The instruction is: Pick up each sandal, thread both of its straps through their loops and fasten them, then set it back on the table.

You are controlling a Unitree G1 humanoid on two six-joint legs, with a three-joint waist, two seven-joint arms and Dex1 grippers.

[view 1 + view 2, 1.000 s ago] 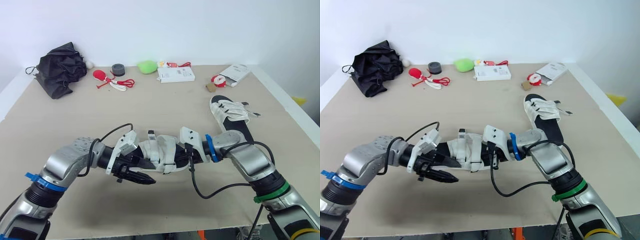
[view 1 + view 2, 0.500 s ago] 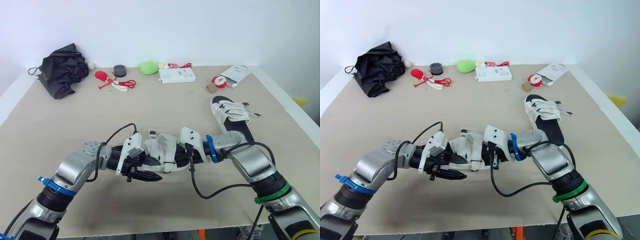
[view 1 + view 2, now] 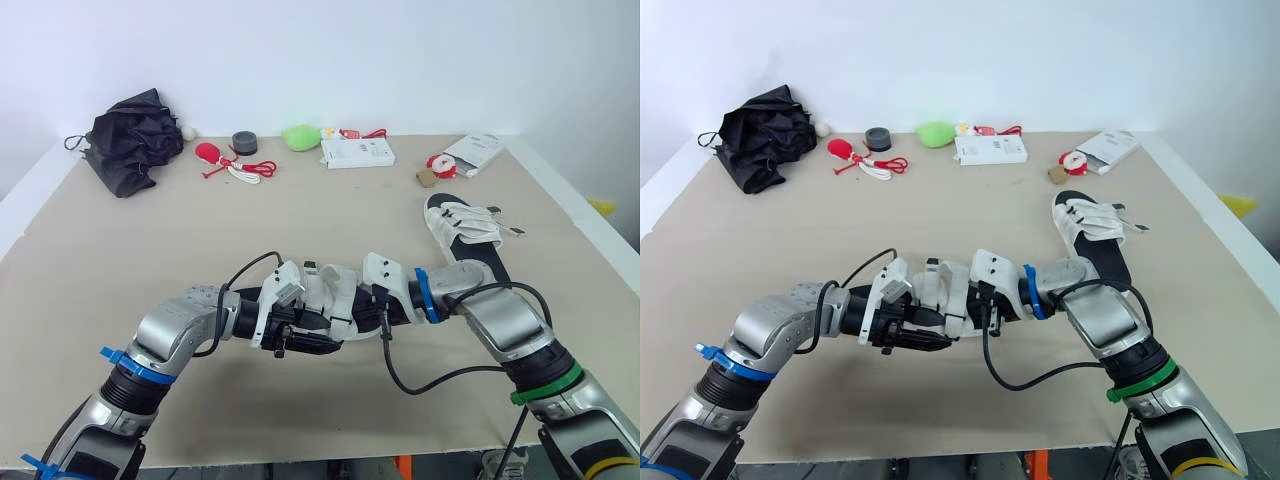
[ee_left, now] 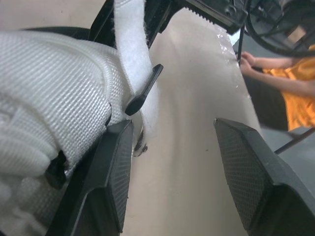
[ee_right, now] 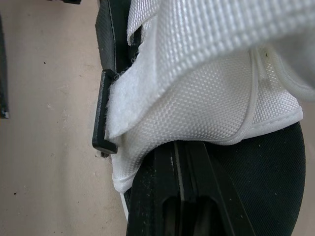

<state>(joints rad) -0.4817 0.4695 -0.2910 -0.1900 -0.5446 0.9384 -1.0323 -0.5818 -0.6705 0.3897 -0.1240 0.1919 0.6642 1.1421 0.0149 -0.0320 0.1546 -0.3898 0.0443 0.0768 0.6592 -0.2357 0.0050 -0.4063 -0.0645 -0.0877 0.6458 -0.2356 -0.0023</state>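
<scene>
Clamped in right gripper (image 3: 368, 305), low over table (image 3: 300, 220) front: sandal (image 3: 328, 295), long axis arm to arm. Half open, touching strap (image 4: 133, 49) and loop (image 4: 143, 91): left gripper (image 4: 172, 125), likely nearer for threading.

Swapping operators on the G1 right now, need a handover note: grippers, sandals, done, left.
Left gripper open, one finger against a white strap of the near sandal.
Right gripper shut on that sandal's other end.
Second sandal lies flat on the table, to the right.
Done: near sandal in hand, a strap end at its black loop; fastening not confirmable.
Left: thread and fasten its straps, set it down, then check and do the second sandal.
</scene>
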